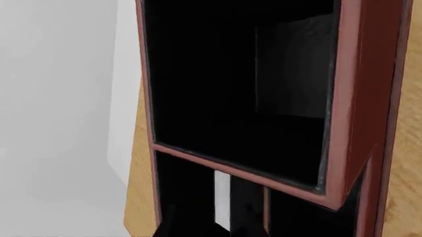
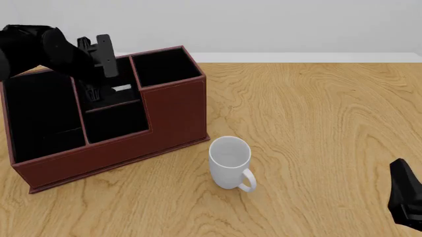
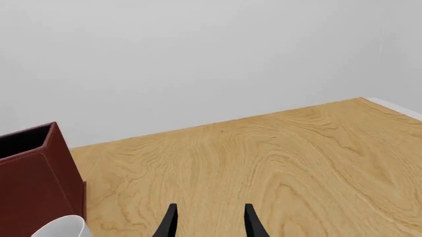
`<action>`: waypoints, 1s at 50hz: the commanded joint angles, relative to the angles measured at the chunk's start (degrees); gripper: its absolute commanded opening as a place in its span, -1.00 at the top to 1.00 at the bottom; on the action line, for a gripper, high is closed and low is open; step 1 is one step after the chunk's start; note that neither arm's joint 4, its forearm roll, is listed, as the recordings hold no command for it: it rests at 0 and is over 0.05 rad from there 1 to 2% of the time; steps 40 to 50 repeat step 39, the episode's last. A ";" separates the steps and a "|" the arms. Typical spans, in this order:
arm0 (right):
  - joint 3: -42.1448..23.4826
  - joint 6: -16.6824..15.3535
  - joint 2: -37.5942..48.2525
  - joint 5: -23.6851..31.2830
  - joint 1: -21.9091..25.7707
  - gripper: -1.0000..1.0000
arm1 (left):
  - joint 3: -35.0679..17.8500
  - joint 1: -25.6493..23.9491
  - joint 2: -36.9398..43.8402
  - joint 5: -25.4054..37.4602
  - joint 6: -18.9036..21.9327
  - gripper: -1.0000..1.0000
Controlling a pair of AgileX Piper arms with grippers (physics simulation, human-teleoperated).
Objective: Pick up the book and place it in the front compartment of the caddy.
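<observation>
The book (image 2: pixel 120 88) shows in the front view only as a small white strip of page edges, upper left of the frame, standing inside the rear half of the middle section of the caddy (image 2: pixel 175 111), directly under the left gripper (image 2: pixel 92 94). In the left wrist view the same white edge (image 1: pixel 222 200) appears at the lower centre, upright in a narrow black-lined slot below a red-brown divider. The black cover cannot be separated from the black lining.

The left gripper reaches down into that slot; its fingers are lost against the dark interior, so whether it grips the book or has let go cannot be told.

The caddy fills the left half of the front view, its low stepped wall toward the lower edge, its square corner slot at upper centre-left. A wide end slot lies at far left.

A white mug (image 2: pixel 230 163) stands upright on the table (image 2: pixel 316 108) just beside the caddy's lower right corner, handle toward the lower right.

The right gripper (image 3: pixel 207 222) holds nothing, its fingertips parted above bare wood; in the front view it sits at the lower right corner.
</observation>
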 commanded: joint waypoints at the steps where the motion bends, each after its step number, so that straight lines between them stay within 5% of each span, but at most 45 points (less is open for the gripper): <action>1: 0.00 0.03 0.00 -0.04 0.07 -1.00 | 0.42 0.86 -0.99 -2.30 2.57 -1.00; 21: -0.01 -0.05 0.00 -0.51 0.27 -1.00 | 1.06 -0.47 -8.53 2.53 1.97 -1.00; 31: 0.00 -0.10 -0.01 -0.81 0.60 -1.00 | 4.58 -6.17 -19.27 6.83 1.78 -1.00; 37: 0.00 -0.18 -0.01 -0.96 0.99 -1.00 | 6.63 -13.77 -27.42 10.91 -0.75 -1.00; 50: 0.00 -0.11 -0.01 -1.00 1.05 -1.00 | 8.79 -12.43 -31.17 9.45 1.00 -1.00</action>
